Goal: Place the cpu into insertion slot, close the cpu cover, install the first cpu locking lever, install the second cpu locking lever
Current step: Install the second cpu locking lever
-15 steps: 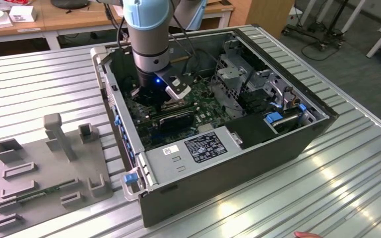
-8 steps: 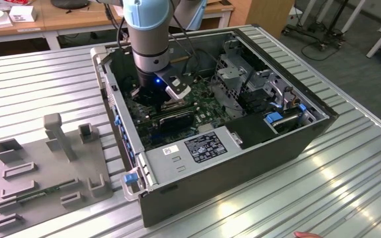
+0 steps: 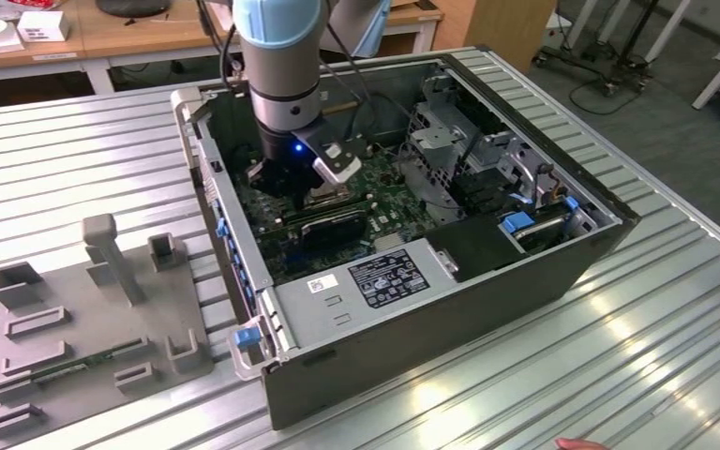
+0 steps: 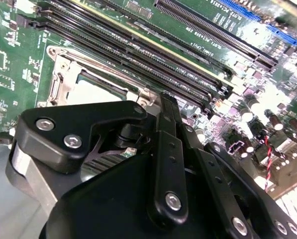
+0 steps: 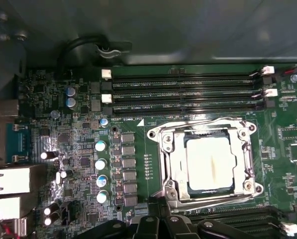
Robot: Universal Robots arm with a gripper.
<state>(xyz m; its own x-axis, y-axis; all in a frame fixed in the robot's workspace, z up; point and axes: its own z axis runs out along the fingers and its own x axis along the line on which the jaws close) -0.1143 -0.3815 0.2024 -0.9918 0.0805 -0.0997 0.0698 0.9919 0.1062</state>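
Inside the open computer case (image 3: 547, 272), which lies on a ribbed metal table (image 3: 585, 375), the arm reaches down to the green motherboard (image 5: 138, 129). The cpu (image 5: 210, 167), pale face up, sits flat in the insertion slot (image 5: 164, 135), between two banks of long black memory slots (image 5: 183, 94). The cpu cover (image 5: 170, 164) appears lowered over it, its silvery frame bordering the chip on all four sides and the chip showing through the window. The gripper (image 5: 160, 214) hovers at the edge of the socket, on the side away from the first bank of memory slots; in the second wrist view its black body hides most of the socket. It is closed, and nothing is seen held in it. A thin wire lever (image 5: 198, 119) runs along the socket's side nearest the memory slots; whether it is hooked under its catch cannot be told.

Judged from this arrangement, placing the chip and closing the cover are done, and the step in hand is the locking levers, most likely the one at the edge where the gripper stands. That step calls for a firm downward press on the wire, then a small sideways shift to tuck it under its hook, with care not to slip onto the capacitors (image 5: 101, 164) just beside the socket. A grey fixture plate (image 3: 85, 319) rests on the table, close beside the case
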